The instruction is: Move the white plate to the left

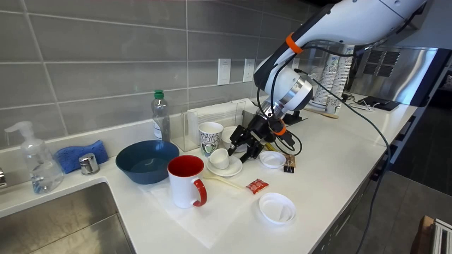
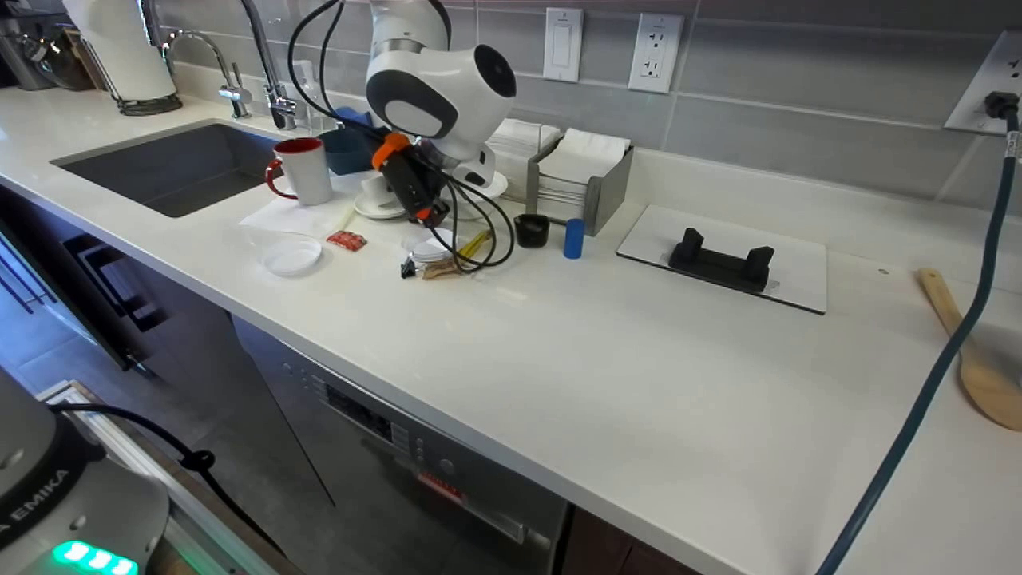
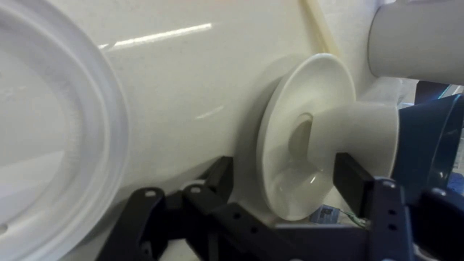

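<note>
The white plate [image 1: 229, 171] is a small glossy round dish on the counter, with a small white cup [image 1: 219, 158] sitting on it. In an exterior view the plate also shows [image 2: 378, 210]. In the wrist view the plate [image 3: 315, 88] and cup [image 3: 357, 127] are seen from the side. My gripper [image 1: 237, 156] is low beside the plate. In the wrist view the gripper [image 3: 283, 159] is open, one finger outside and below the plate's rim, the other overlapping the cup's side. A gap shows between the lower finger and the rim. Whether the other finger touches the cup cannot be told.
A red-white mug [image 1: 185, 183], blue bowl [image 1: 146, 164] and patterned paper cup [image 1: 210, 139] stand close around. A white bowl-like dish [image 1: 229, 133] is behind the gripper. White lids [image 1: 272, 160] [image 1: 277, 209], a red packet [image 1: 257, 186] and a pale spoon [image 1: 226, 181] lie near.
</note>
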`<state>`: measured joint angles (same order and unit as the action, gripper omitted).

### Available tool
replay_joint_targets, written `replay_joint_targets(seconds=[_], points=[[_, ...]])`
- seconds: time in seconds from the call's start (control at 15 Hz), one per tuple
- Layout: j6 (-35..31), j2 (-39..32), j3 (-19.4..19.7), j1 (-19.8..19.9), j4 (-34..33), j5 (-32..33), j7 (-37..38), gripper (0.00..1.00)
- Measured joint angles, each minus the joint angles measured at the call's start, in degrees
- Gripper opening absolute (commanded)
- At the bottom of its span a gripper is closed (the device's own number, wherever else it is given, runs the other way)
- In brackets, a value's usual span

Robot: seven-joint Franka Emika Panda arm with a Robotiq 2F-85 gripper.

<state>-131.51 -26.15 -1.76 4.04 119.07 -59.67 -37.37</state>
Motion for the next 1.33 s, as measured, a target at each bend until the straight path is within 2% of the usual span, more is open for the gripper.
replay_joint_targets(seconds=[1.33], points=[[0.11, 1.01, 1.10, 0.41, 0.78, 0.02, 1.95, 1.00]])
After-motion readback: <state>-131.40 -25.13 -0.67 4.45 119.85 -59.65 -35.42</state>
